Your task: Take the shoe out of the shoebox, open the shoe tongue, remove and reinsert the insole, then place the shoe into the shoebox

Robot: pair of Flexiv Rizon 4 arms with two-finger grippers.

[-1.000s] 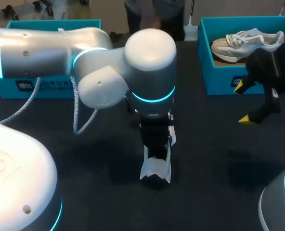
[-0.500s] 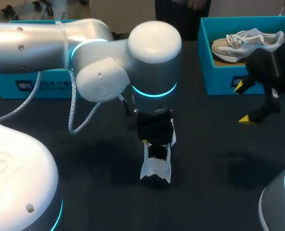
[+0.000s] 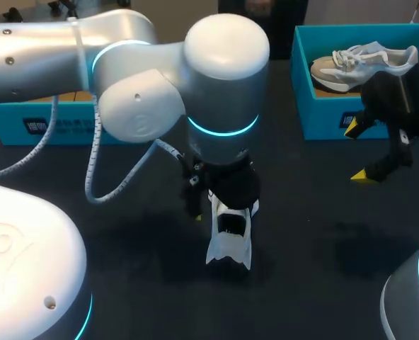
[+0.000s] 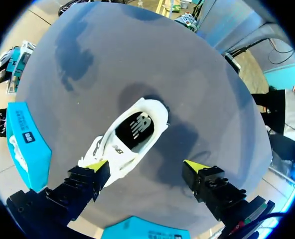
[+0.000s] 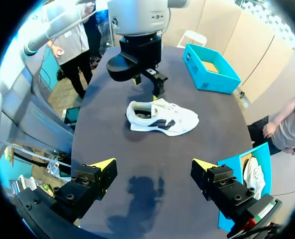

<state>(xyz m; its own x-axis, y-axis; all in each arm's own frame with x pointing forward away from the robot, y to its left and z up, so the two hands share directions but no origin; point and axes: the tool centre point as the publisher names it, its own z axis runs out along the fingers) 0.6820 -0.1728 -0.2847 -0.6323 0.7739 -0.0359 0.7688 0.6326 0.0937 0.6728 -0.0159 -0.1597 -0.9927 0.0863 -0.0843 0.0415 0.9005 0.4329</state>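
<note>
The white shoe lies in the middle of the table, toe to the far edge and heel to the near edge, just below the left gripper, whose spread fingers hold nothing, while the equally empty, spread right gripper hangs well off toward the right edge.

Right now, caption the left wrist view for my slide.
Open left end effector hovers over the white shoe on the table.

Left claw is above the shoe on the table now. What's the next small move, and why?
Probably shift the left claw sideways until the shoe sits between its fingers, then ease down toward the opening. The claw is open and holds nothing, the shoe lies beside one finger rather than centred, and the dark insole is in place inside it.
</note>
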